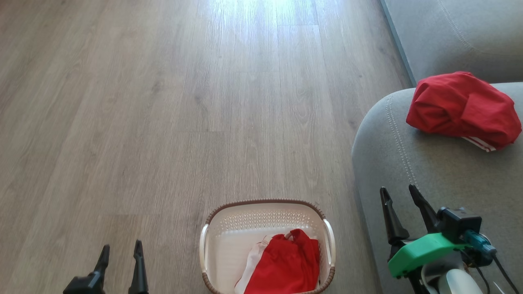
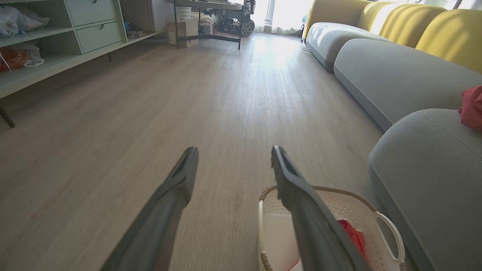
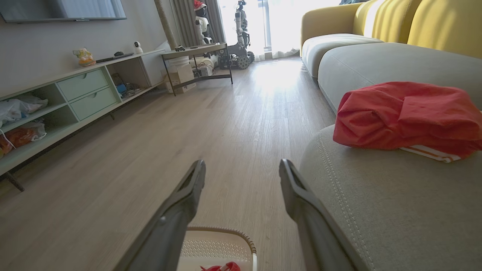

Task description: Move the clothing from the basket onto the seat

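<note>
Your right end effector (image 1: pixel 398 188) hangs with its two dark fingers spread apart and nothing between them, near the rounded edge of the seat (image 1: pixel 441 175), with the basket (image 1: pixel 265 202) lower and to its left; your left end effector (image 1: pixel 122 245) is likewise parted and empty, above the floor (image 1: pixel 163 122) on the basket's other side.

One red garment (image 1: pixel 461 106) lies bunched on the seat cushion, a white-striped edge showing beneath it; the second garment (image 1: pixel 286 265) sits crumpled in the basket, piled toward the right wall, with white trim trailing to its left.

By that lie, you are about halfway; the step in hand looks like the reach for the second garment. The next move calls for you to bring one end effector over the basket's right half, lower it inside the rim, and close on a raised fold rather than a flat patch; the fabric looks thin and slippery, so take a good bunch; lift until it clears the rim, since the basket looks light and may tip or drag; then carry it right and release it on the cushion.
</note>
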Robot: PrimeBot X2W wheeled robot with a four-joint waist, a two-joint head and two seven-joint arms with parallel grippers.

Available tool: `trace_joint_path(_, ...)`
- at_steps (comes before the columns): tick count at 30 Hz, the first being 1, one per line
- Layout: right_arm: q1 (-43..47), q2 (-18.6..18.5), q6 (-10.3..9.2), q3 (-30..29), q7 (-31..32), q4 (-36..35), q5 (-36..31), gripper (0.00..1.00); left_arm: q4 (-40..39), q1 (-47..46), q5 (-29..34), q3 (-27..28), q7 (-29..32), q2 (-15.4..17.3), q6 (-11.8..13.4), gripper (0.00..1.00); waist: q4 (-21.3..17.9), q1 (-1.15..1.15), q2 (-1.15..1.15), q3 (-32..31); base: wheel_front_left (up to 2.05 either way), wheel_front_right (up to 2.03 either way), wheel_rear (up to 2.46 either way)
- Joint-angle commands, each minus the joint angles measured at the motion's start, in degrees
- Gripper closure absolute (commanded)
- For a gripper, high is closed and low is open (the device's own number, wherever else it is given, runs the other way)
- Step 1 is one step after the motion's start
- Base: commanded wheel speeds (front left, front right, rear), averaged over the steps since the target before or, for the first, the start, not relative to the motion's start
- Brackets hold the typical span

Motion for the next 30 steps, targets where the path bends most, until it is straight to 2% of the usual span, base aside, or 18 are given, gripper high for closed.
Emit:
trace_joint_path(1, -1.07, 0.15, -0.02, 1.00, -0.73, -1.73, 0.16, 0.00, -1.44, -1.95, 0.79, 2.71, -0.73, 0.66, 0.04, 0.00, -0.01, 0.00, 0.00, 0.07, 0.00, 0.00, 0.00)
trace_joint_path(12, -1.25, 0.15, -0.02, 0.68, -0.81, -1.56, 0.11, 0.00, -1.43, -2.19, 0.97, 2.52, -0.72, 0.69, -0.10, 0.00, -0.03, 0.00, 0.00, 0.96, 0.00, 0.00, 0.00)
trace_joint_path(19, -2.00, 0.15, -0.02, -0.57, -0.96, -2.44, -0.38, 0.00, 0.14, -4.88, 1.79, 1.13, -0.08, 1.15, -1.55, 0.00, -0.25, 0.00, 0.00, 3.78, 0.00, 0.00, 0.00)
trace_joint_path(25, -4.54, 0.15, -0.02, -2.36, -1.37, -5.44, -1.32, 0.00, 1.78, -9.98, 3.61, -1.36, 1.15, 0.37, -3.04, 0.00, -1.17, 0.00, 0.00, 9.82, 0.00, 0.00, 0.00)
trace_joint_path(30, -8.55, 0.15, -0.02, -3.78, -1.83, -9.36, -2.72, 0.00, 6.16, -17.54, 6.13, -5.06, 2.23, -1.64, -5.95, 0.00, -2.94, 0.00, 0.00, 17.84, 0.00, 0.00, 0.00)
